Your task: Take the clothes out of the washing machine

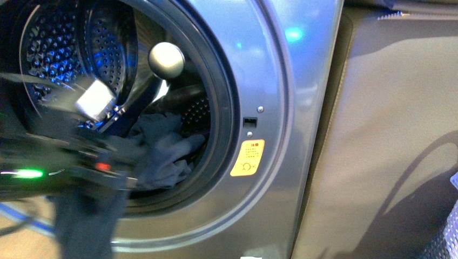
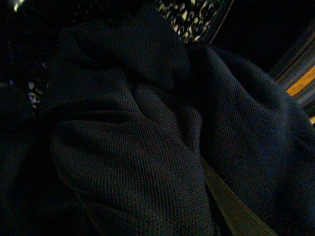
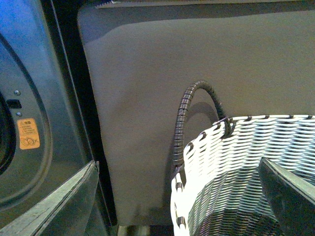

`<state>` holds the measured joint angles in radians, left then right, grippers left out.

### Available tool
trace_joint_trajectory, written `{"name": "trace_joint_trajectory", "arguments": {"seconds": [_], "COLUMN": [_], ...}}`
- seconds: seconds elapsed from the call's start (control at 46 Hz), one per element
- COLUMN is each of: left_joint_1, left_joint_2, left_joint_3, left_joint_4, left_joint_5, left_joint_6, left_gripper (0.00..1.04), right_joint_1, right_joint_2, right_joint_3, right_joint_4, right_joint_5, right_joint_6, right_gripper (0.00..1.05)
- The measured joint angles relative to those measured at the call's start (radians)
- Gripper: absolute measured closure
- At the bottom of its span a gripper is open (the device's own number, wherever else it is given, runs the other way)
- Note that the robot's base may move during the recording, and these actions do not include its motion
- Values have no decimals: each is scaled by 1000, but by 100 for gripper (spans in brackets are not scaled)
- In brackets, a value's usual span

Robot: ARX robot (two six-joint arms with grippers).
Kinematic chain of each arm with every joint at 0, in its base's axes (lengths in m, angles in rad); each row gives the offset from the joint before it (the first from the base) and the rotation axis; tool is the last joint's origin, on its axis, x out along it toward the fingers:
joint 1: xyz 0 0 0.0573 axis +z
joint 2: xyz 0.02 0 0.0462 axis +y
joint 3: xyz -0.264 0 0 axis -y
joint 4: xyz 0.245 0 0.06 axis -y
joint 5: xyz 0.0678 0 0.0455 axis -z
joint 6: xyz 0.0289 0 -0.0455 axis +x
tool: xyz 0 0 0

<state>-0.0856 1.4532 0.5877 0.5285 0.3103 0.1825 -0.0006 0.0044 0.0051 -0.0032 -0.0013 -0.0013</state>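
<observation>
The grey washing machine [image 1: 291, 108] stands with its drum mouth open, showing the perforated steel drum [image 1: 48, 48]. The dark blue-grey clothes [image 1: 162, 151] lie bunched at the drum's lower lip. My left gripper [image 1: 123, 175] is blurred at the drum mouth and shut on the clothes; a fold hangs below the arm [image 1: 86, 226]. In the left wrist view the fabric [image 2: 147, 147] fills the frame and only one finger [image 2: 231, 206] shows. My right gripper [image 3: 172, 206] is open and empty over the woven basket [image 3: 246, 147], beside the machine [image 3: 44, 73].
A grey-brown padded panel [image 1: 389, 135] stands right of the machine and behind the basket [image 3: 197, 59]. The basket's dark looped handle [image 3: 184, 113] rises at its rim. An orange-yellow warning sticker [image 1: 247, 157] sits on the machine's front. The basket's edge [image 1: 445, 237] shows at the bottom right.
</observation>
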Motion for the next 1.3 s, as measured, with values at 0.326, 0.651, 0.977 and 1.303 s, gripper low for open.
{"name": "trace_joint_trajectory", "arguments": {"seconds": [0.326, 0.651, 0.977, 1.303], "left_joint_1": [29, -8, -100, -236], "left_joint_2": [-339, -556, -554, -446], "left_joint_3": [-12, 102, 292, 520], "left_joint_4": [-134, -248, -274, -277], "left_joint_5": [117, 162, 130, 47], "left_joint_6": [15, 30, 28, -7], "left_gripper": [93, 93, 93, 93], "right_joint_1": [0, 0, 0, 0], "right_joint_2": [0, 0, 0, 0], "right_joint_3": [0, 0, 0, 0], "right_joint_4": [0, 0, 0, 0], "right_joint_5": [0, 0, 0, 0], "right_joint_6": [0, 0, 0, 0], "right_gripper": [8, 8, 8, 8]}}
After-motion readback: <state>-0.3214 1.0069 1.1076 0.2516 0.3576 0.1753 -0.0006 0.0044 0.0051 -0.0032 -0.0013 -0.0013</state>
